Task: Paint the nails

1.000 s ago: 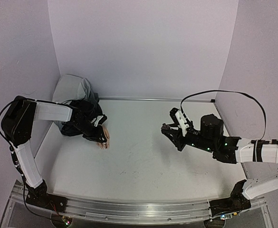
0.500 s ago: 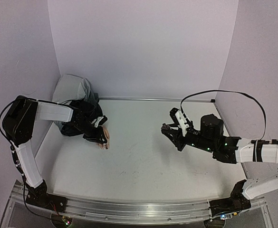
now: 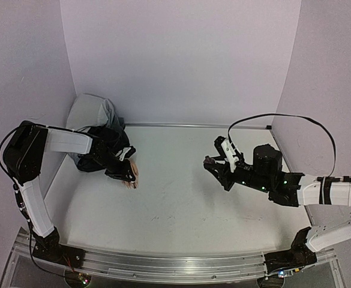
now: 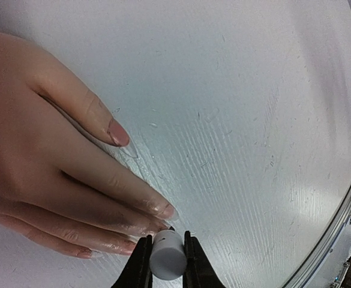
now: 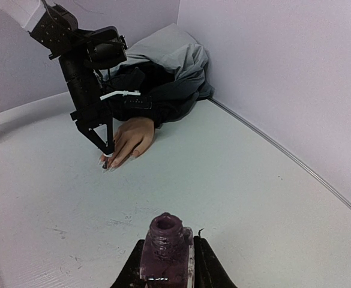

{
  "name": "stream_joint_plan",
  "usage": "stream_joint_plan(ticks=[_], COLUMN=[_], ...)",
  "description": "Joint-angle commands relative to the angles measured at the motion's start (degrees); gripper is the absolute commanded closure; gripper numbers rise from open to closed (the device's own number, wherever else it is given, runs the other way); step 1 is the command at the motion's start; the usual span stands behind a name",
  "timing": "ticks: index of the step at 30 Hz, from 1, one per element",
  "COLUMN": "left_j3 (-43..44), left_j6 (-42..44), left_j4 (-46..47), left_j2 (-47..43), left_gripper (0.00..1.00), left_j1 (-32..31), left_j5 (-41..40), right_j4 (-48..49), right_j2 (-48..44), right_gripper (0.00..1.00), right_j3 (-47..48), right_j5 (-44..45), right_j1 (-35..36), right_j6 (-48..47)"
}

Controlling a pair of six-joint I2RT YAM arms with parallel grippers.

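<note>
Spanning the overhead view, the white table [image 3: 181, 204] carries a grey cloth [image 3: 91, 111] bunched in its far left corner, with a black sleeve [image 3: 106, 147] coming out of it. The mannequin hand [image 4: 43, 150] lies palm down at the table's left side. Its long axis runs from that corner toward the near edge, fingers pointing nearward and slightly right. Well apart, the right gripper [image 5: 166, 267] clenches an upright, uncapped purple bottle [image 5: 165, 240]. The left gripper [image 4: 165, 249] pinches a white cap [image 4: 166, 261] right at the mannequin's fingertips. The nails [image 4: 118, 133] face upward, and one looks pink.
</note>
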Motion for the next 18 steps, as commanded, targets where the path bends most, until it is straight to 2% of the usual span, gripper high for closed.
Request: stream_joint_plan(ticks=[1, 18], left_j3=[1.3, 0.5], left_j6=[-0.1, -0.5], left_j4=[1.4, 1.7], left_j2=[0.3, 0.4], left_gripper=[1.00, 1.00], left_j1=[0.3, 0.3], left_j5=[1.4, 1.9], right_j4=[4.1, 4.1], right_j2=[-0.4, -0.4], right_gripper=[1.00, 1.00], right_j3=[0.4, 0.3], right_j5=[-0.2, -0.3], right_j1=[-0.2, -0.1], right_j6=[-0.2, -0.1])
